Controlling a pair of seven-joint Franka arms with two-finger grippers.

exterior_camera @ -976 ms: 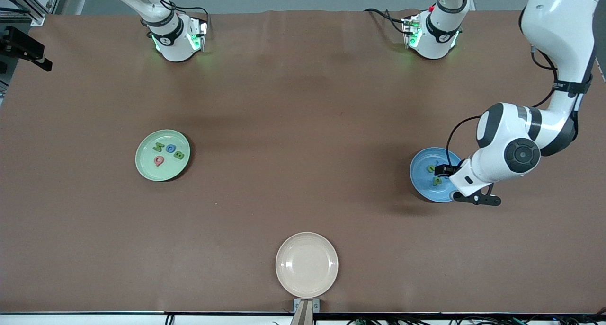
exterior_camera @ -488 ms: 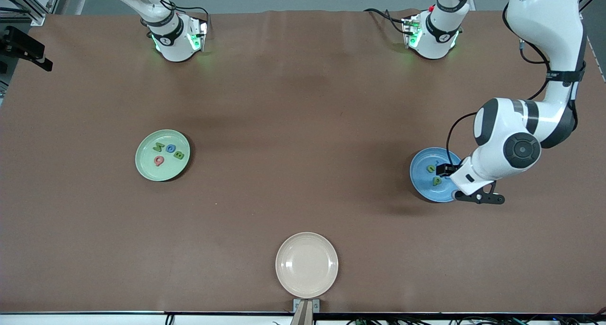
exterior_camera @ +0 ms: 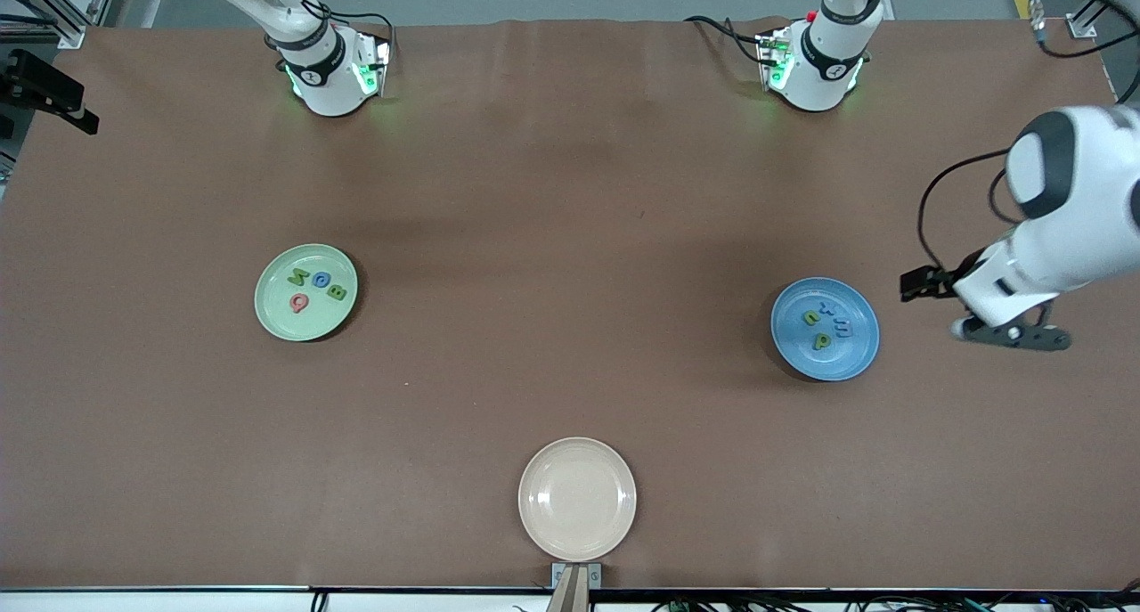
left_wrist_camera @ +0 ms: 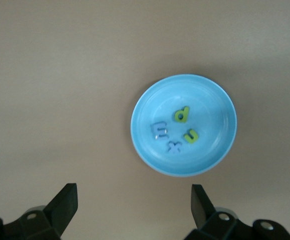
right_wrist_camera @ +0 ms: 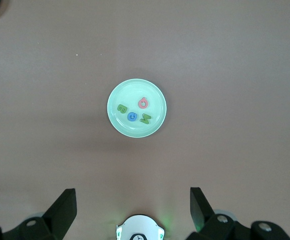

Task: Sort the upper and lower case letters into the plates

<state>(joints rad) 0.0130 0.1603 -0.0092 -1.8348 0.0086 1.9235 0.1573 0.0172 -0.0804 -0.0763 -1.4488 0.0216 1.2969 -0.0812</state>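
A wide brown tabletop (exterior_camera: 570, 193) seen from above, with two white robot arm bases along the upper edge of the frame.

In the middle band of the frame, toward the right arm's end, sits a pale green plate (exterior_camera: 294, 323). It holds four tiny letters close together: a green N (exterior_camera: 298, 278), a blue G (exterior_camera: 321, 281), a green B (exterior_camera: 337, 291) and a pinkish red Q (exterior_camera: 299, 303).

At the same height in the frame, toward the left arm's end, sits a blue plate (exterior_camera: 848, 355). It also holds four small letters: a green letter (exterior_camera: 812, 318), a green p (exterior_camera: 824, 339), a blue x (exterior_camera: 828, 309) and another blue letter (exterior_camera: 842, 329) whose shape is hard to read.

A cream-beige plate (exterior_camera: 577, 499) lies at the lower centre of the frame, with nothing on it.

The left pincer (exterior_camera: 919, 284) hangs over bare tabletop just beside the blue plate, toward the left arm's end. Its fingers are spread apart and grasp nothing.

The right pincer (right_wrist_camera: 132, 200) shows in the right wrist view and at the far left edge of the front view, high over the tabletop above its own arm's base, released and holding nothing, with the green plate in sight past its fingers. The right arm waits.
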